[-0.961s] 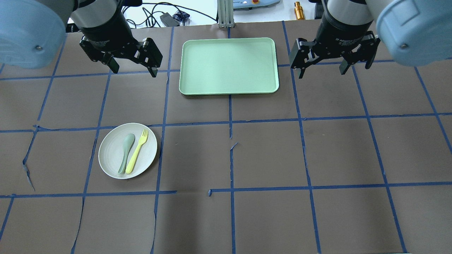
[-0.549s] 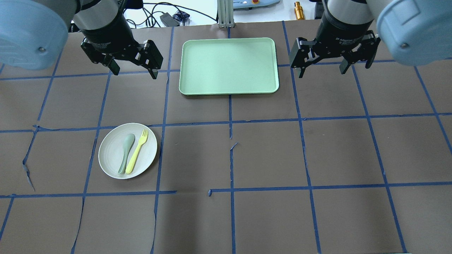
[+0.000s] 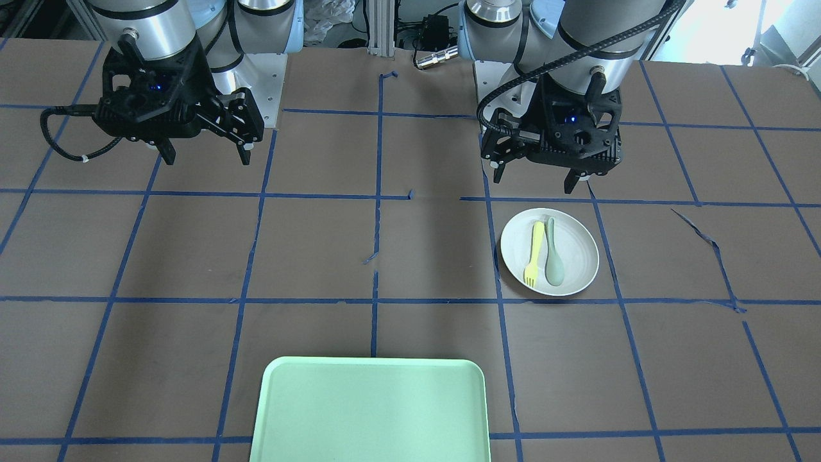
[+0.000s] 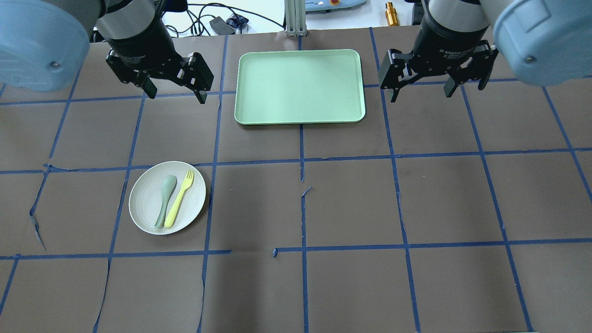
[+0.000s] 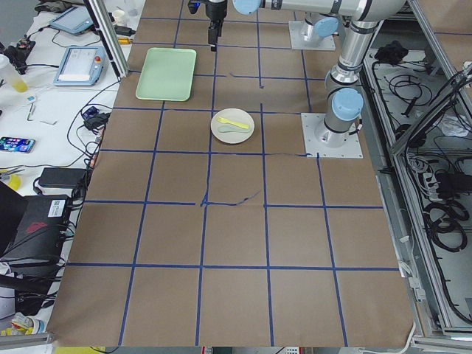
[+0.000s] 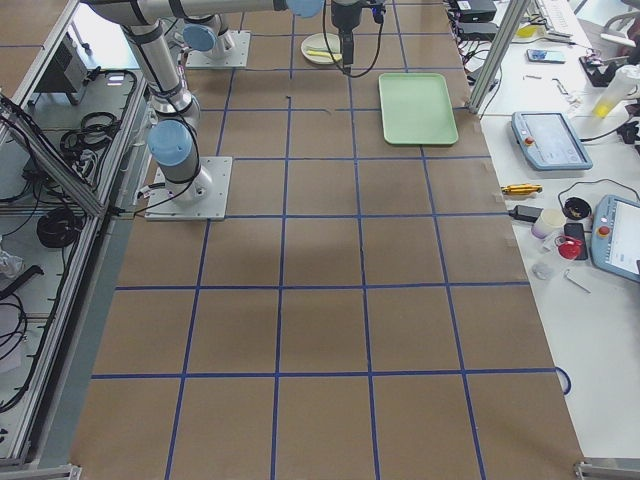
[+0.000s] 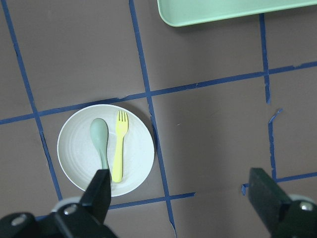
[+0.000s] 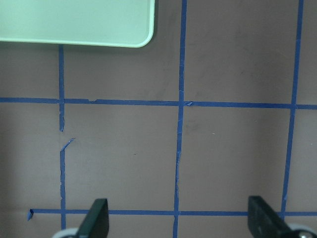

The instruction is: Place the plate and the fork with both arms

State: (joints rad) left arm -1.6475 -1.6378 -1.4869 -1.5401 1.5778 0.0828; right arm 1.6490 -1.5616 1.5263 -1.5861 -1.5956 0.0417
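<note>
You've placed nothing yet: the left gripper (image 4: 175, 93) and right gripper (image 4: 421, 94) hang wide open and empty, with the fork (image 4: 179, 198) lying on the plate (image 4: 142, 204), well apart from their fingers.

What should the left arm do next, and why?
Probably bring the left gripper back toward the robot and down over the plate. The gripper is open, holds nothing and hangs above the table. The plate sits on that arm's side, with the fork and spoon lying on it.
</note>
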